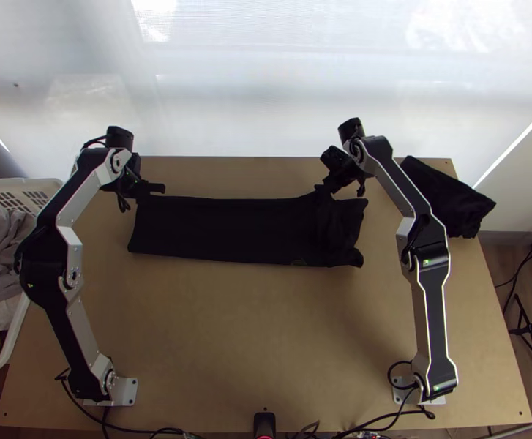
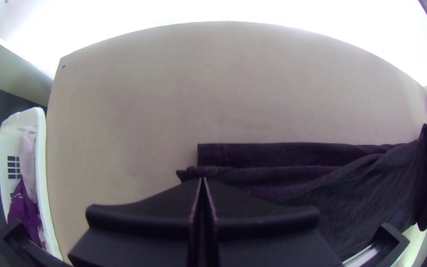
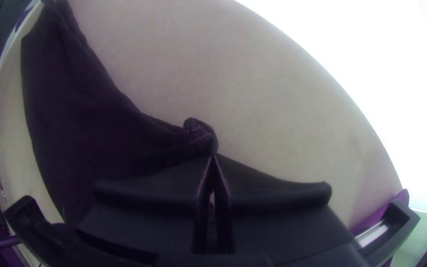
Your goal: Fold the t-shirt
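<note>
T-shirt: dark t-shirt point(image 1: 225, 227) laid as a long narrow strip across the far half of the desk point(image 1: 229, 329), lengthwise along the far edge; layered, fairly flat toward the desk's left, bunched and creased at its right end.
Left claw: left claw point(image 2: 202, 179) closed, tips pinching cloth at the strip's far-left corner.
Right claw: right claw point(image 3: 213, 155) closed on a puckered, stitched bit of the far side, near the bunched end.
Nearby: second dark cloth point(image 1: 456, 201) at the desk's far-right corner, hanging past the right edge; white basket point(image 2: 41, 173) of laundry beside the left edge.
Step, judged: both far-side holds look set for a fold toward the near edge.
Risk, slip: both grips look small; a hard pull could lose a corner and skew the fold.
Risk, layers: left claw may have only the upper layer, leaving the lower one behind.
Risk, lump: right-end creases could get folded in unless drawn flat first.
</note>
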